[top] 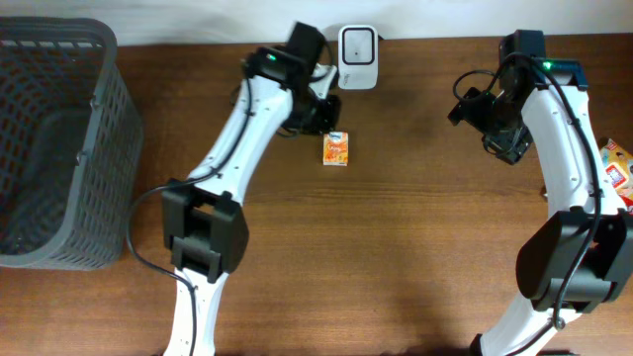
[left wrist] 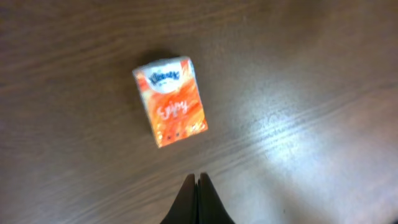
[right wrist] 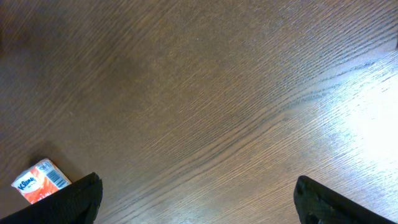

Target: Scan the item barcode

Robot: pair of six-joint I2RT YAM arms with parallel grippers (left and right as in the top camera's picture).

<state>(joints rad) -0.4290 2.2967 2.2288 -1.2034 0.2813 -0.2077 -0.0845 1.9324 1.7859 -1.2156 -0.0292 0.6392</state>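
The small orange and white tissue pack (top: pixel 336 149) is lying flat on the brown wooden worktop (top: pixel 425 227), just in front of the left end effector (top: pixel 319 117) and not touching it. In the left wrist view the pack (left wrist: pixel 170 101) is sitting ahead of the fingertips (left wrist: pixel 204 198) and a little to their left. Its long axis is running roughly away from the end effector, slightly tilted, with the blue logo at the far end.

The left end effector (left wrist: pixel 198 200) is closed to a narrow point and is holding nothing. I judge that it needs to open again before it can take the pack. This arm is clearly the nearer one.

The right end effector (top: pixel 499 138) is hanging well apart on the other side, with its jaws spread wide and empty (right wrist: pixel 196 182). Near its left finger an orange pack with a barcode (right wrist: pixel 40 180) is showing; I cannot tell if it is the same one.

The white box-shaped barcode scanner (top: pixel 357 44) is standing near the left end effector, at the worktop's far edge, and nothing is blocking the way to it. The dark grey plastic mesh basket (top: pixel 54 148) is standing to the left of the left arm. Some colourful packets (top: pixel 618 173) are lying beyond the right arm.
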